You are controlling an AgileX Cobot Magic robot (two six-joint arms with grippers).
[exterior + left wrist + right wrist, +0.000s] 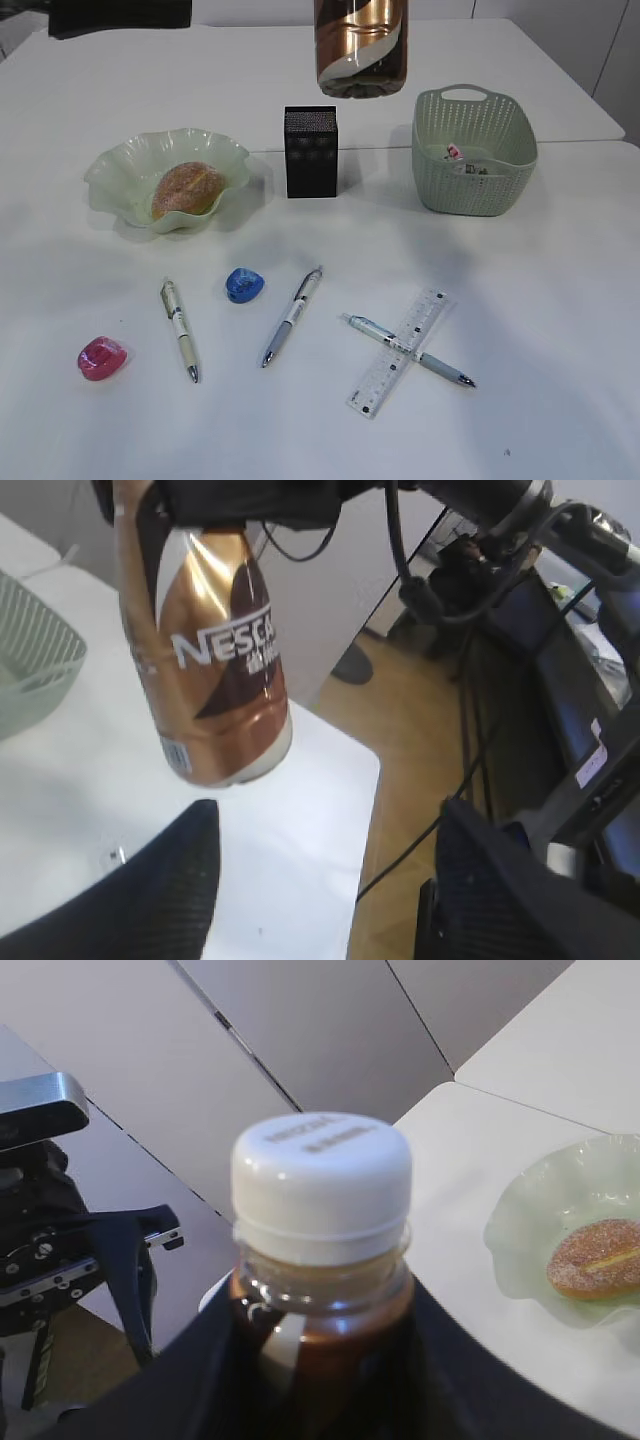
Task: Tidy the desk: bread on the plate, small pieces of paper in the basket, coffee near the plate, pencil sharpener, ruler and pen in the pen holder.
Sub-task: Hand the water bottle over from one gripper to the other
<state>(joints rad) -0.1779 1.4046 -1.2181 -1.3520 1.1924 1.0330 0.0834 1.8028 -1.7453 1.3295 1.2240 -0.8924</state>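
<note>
The coffee [361,48] bottle hangs in the air above the pen holder [311,152], its top cut off by the frame edge. In the right wrist view my right gripper [322,1330] is shut on the coffee [320,1220] just below its white cap. My left gripper [325,830] is open and empty, its fingers apart from the coffee [205,660] ahead of them. The bread [186,188] lies in the green plate [120,165]. The clear ruler [400,350] lies on the desk [560,300] with a pen [445,370] across it. Two more pens [180,330] [292,315], a blue sharpener [244,284] and a pink sharpener [101,357] lie in front.
The green basket [475,150] stands right of the pen holder with small paper pieces [455,152] inside. The left wrist view shows the desk's rounded corner [350,760], with wooden floor and cables beyond it. A seam [580,141] runs between two tabletops.
</note>
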